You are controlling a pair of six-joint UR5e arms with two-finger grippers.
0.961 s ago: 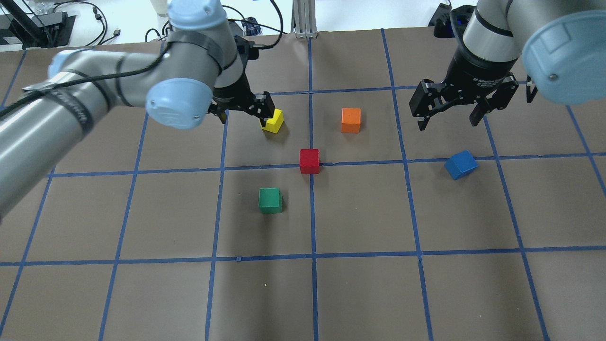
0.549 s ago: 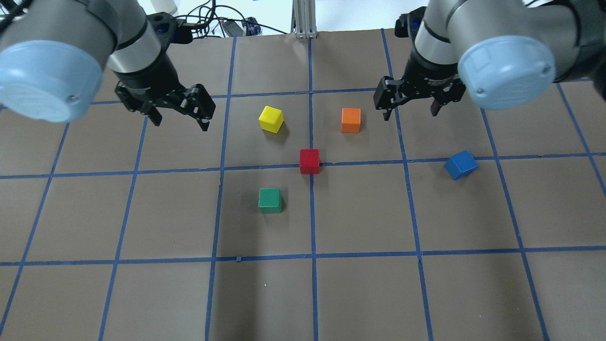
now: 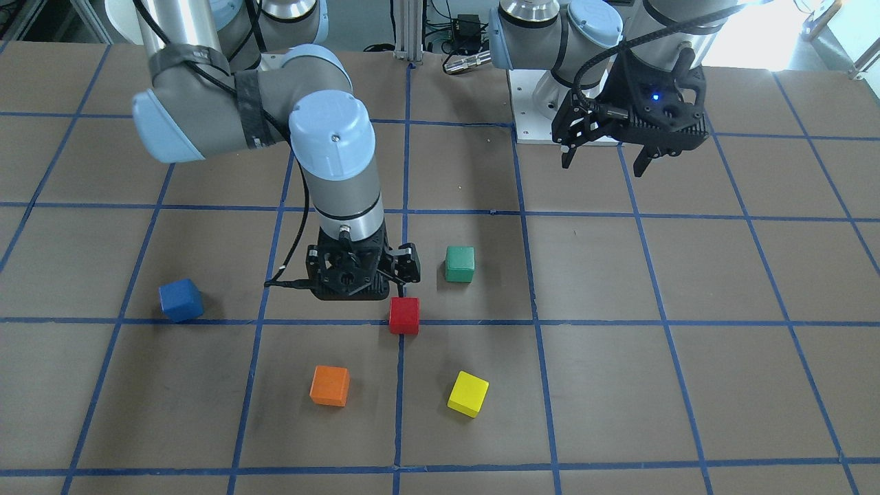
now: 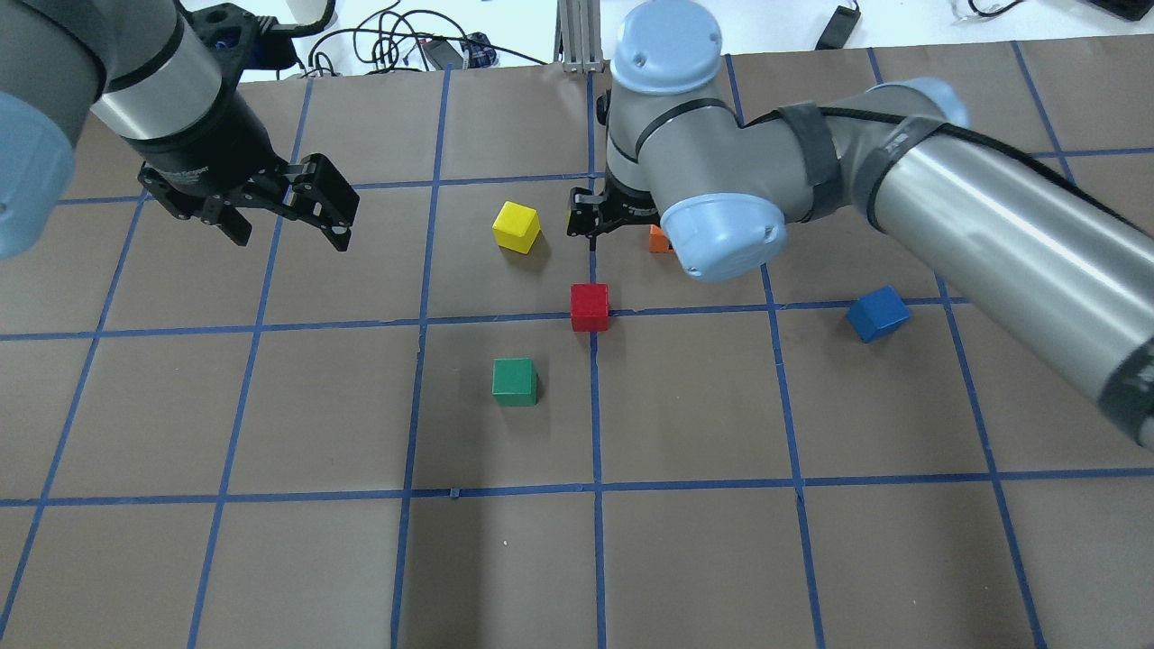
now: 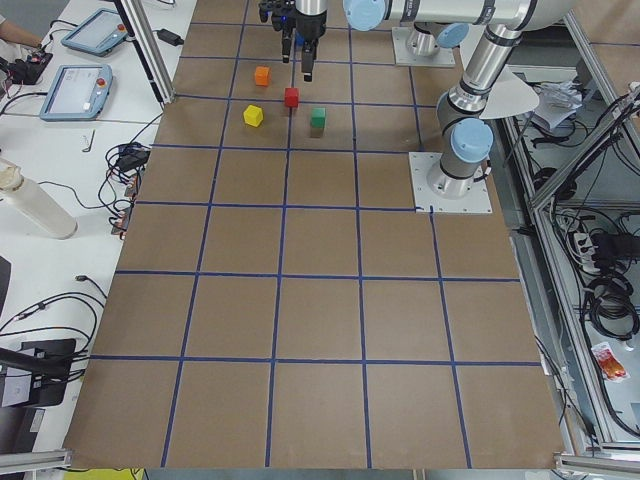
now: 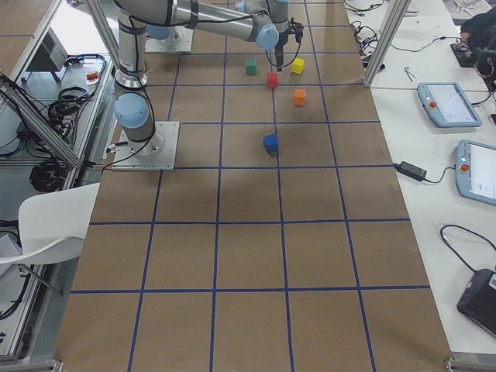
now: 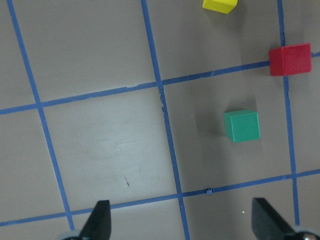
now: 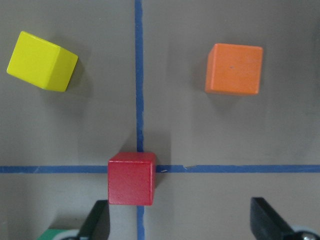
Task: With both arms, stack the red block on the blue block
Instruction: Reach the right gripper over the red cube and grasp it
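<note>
The red block (image 4: 590, 306) sits on a blue tape crossing at mid-table, also seen from the front (image 3: 404, 315). The blue block (image 4: 877, 313) lies alone to the right, turned askew, and also shows in the front view (image 3: 181, 300). My right gripper (image 4: 602, 221) is open and empty, pointing down just behind the red block. In the right wrist view the red block (image 8: 131, 178) lies near one finger (image 8: 98, 220), off centre of the gripper (image 8: 177, 202). My left gripper (image 4: 288, 233) is open and empty, raised at the far left.
A yellow block (image 4: 517, 226) and an orange block (image 4: 657, 240), partly hidden by my right wrist, sit behind the red one. A green block (image 4: 515, 380) sits in front of it to the left. Brown table paper (image 4: 685, 559) carries a blue tape grid.
My right arm has swung left across the table, from above the blue block's area to just behind the red block. My left gripper has pulled away from the yellow block to the far left.
</note>
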